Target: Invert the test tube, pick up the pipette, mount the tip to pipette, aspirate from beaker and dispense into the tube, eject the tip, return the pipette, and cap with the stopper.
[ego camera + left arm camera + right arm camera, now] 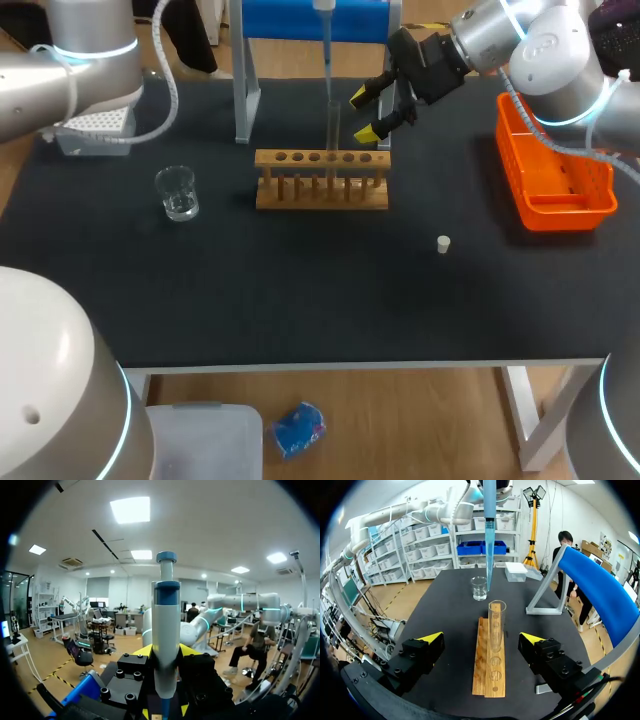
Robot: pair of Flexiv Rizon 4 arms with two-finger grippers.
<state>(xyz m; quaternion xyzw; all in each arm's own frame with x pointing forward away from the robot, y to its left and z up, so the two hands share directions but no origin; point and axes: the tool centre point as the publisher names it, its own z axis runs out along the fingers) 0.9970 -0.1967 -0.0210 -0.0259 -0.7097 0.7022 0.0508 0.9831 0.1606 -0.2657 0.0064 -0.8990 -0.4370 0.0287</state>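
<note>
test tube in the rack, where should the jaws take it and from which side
Probably the bare glass of the test tube above the wooden rack, coming in level from the side. It stands upright with its lower part down in a rack hole, and the pipette tip hangs just above it, so the top is blocked.

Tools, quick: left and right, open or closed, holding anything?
Left tool: closed on the pipette.
Right tool: open, holding nothing.
</note>
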